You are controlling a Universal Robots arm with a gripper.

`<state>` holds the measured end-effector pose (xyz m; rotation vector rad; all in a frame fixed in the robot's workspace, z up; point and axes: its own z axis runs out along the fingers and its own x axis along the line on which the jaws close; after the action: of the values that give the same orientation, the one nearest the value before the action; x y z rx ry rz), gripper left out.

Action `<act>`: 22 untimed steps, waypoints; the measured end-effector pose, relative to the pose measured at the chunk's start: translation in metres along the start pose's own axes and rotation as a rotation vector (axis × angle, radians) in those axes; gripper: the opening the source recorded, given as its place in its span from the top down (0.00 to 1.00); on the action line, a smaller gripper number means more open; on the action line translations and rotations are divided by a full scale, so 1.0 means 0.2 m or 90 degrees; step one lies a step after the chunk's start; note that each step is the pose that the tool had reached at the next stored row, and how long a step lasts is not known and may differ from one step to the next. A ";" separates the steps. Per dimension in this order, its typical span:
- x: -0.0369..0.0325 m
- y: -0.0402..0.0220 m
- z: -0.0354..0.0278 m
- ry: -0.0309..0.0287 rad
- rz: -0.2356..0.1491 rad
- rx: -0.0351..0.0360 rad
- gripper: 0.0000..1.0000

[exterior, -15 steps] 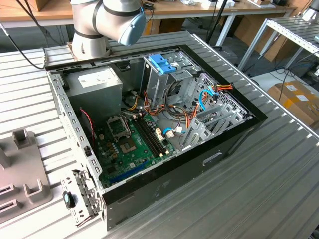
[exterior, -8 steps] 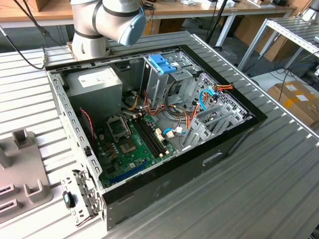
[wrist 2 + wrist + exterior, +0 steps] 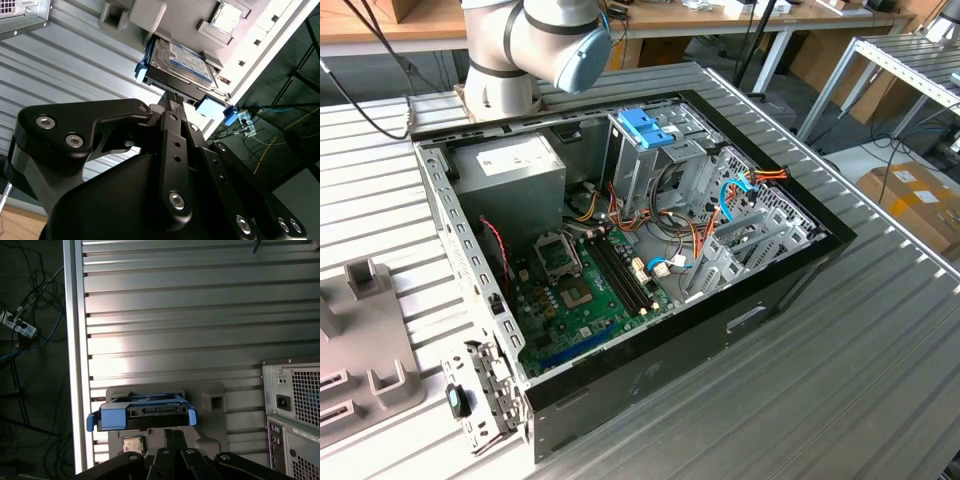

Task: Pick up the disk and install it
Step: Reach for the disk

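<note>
The disk [image 3: 187, 57], silver with a white-and-blue label and clipped in a light-blue carrier, stands upright in a grey fixture [image 3: 145, 12] near the table's edge. In the first wrist view the disk [image 3: 150, 412] shows its connector end, with the carrier's blue tabs on either side. My gripper [image 3: 173, 97] has its black fingers pressed together, their tips right at the disk's near end face. From the first wrist view, my gripper [image 3: 175, 432] sits just short of that same end. I cannot tell whether the tips touch it.
The open computer case [image 3: 790, 270] lies on its side on the ribbed metal table [image 3: 880, 380], motherboard and cables exposed. A tall metal cage [image 3: 635, 165] with a blue bracket [image 3: 647, 128] stands inside, beside the grey power-supply box [image 3: 515, 165]. The case's rear [image 3: 295, 410] is near the grey fixture [image 3: 215, 395].
</note>
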<state>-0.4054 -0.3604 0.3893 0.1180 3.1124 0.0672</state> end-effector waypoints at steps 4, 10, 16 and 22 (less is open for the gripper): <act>0.009 0.001 0.000 0.0001 0.000 0.0000 0.89; 0.009 0.001 0.000 0.0000 0.000 0.0000 0.89; 0.013 0.001 0.000 0.0001 0.000 0.0001 0.89; 0.047 -0.002 0.000 0.0000 0.000 0.0000 0.89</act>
<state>-0.4148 -0.3600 0.3891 0.1180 3.1125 0.0672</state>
